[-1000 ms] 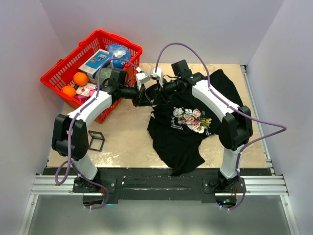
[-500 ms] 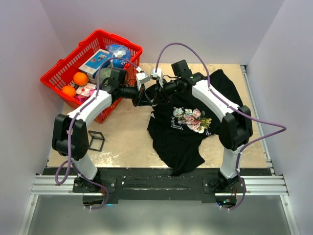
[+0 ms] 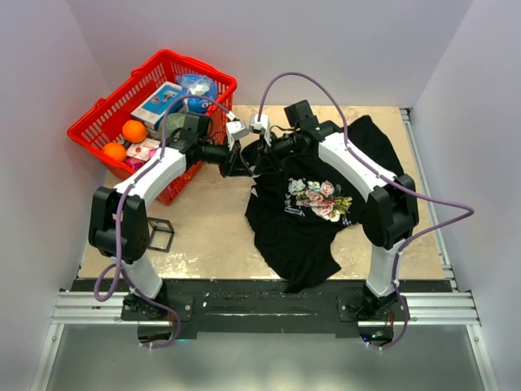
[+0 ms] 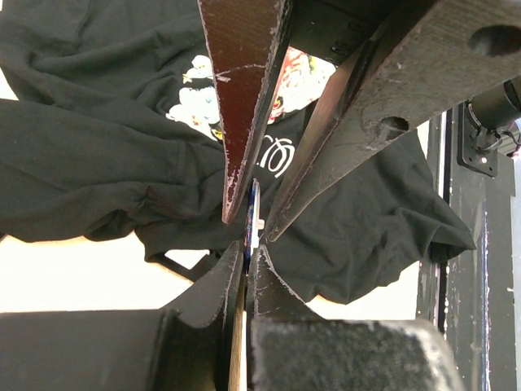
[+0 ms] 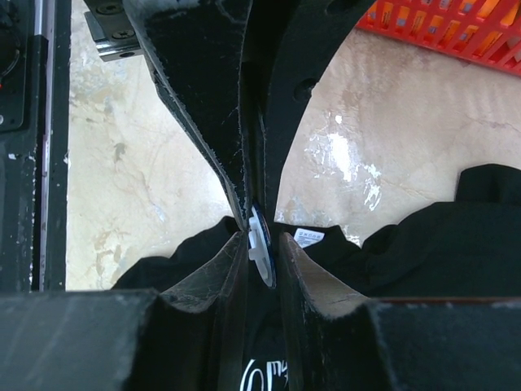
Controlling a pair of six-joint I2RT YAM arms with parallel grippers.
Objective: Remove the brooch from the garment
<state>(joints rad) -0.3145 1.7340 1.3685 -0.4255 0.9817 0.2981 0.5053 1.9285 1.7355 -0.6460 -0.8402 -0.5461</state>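
The brooch (image 4: 253,213), a thin blue disc with a white back, shows edge-on between both grippers. My left gripper (image 4: 247,248) is shut on its rim. My right gripper (image 5: 262,236) meets it head-on, its jaws still part open around the brooch (image 5: 260,254). In the top view, left gripper (image 3: 240,160) and right gripper (image 3: 257,155) touch tips above the neck of the garment (image 3: 301,228). This black T-shirt lies crumpled at centre right with its floral print (image 3: 319,198) facing up. I cannot tell whether the brooch is still pinned to the cloth.
A red basket (image 3: 106,122) with oranges, boxes and a blue-and-white round container stands at the back left, close behind my left arm. A small black frame (image 3: 160,235) lies on the table near the left arm's base. White walls close in the sides and back.
My right gripper's jaws have narrowed around the brooch. Both arms have stayed almost still, and the left gripper has kept its grip.
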